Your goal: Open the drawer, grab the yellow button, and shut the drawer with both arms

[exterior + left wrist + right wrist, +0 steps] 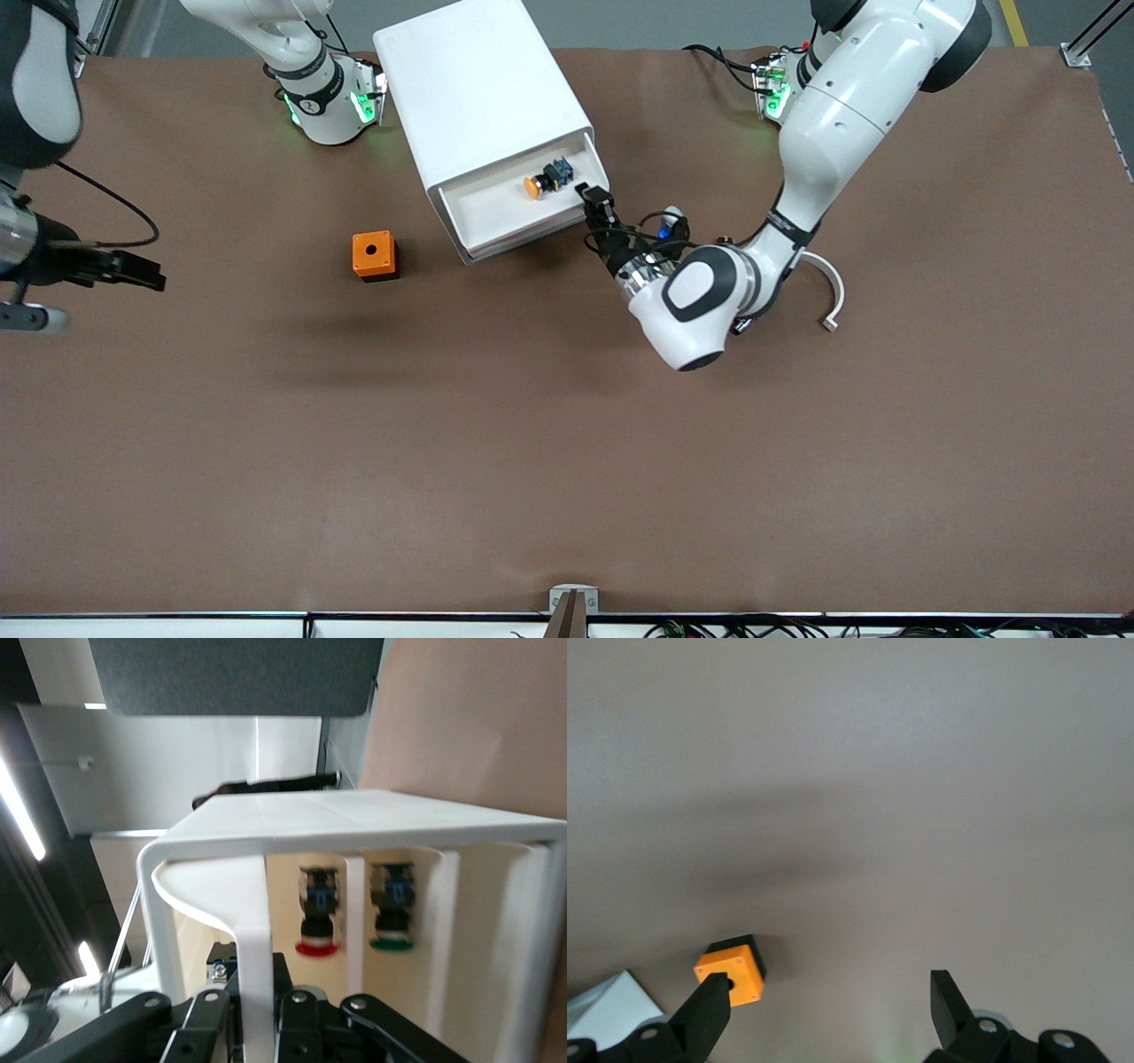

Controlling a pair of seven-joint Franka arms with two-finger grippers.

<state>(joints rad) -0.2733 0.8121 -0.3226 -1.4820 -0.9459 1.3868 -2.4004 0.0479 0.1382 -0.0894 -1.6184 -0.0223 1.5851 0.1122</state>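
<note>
The white cabinet (483, 97) stands near the robots' side of the table, its drawer (496, 217) pulled open. The button (542, 181), with its orange cap and bluish-green rear, lies in the drawer. My left gripper (595, 202) is at the drawer's front corner toward the left arm's end, shut on the white strip at the drawer's front edge. In the left wrist view the gripper (257, 997) clamps that strip, and two small push-buttons show past it, one red-capped (319, 914) and one green-capped (392, 908). My right gripper (142, 270) hangs open and empty at the right arm's end, also seen in its wrist view (828, 1005).
An orange cube box with a round hole (375, 255) sits on the brown table beside the drawer, toward the right arm's end; it also shows in the right wrist view (731, 970). A curved white part (831, 297) lies under the left arm. A metal bracket (573, 604) is at the table's near edge.
</note>
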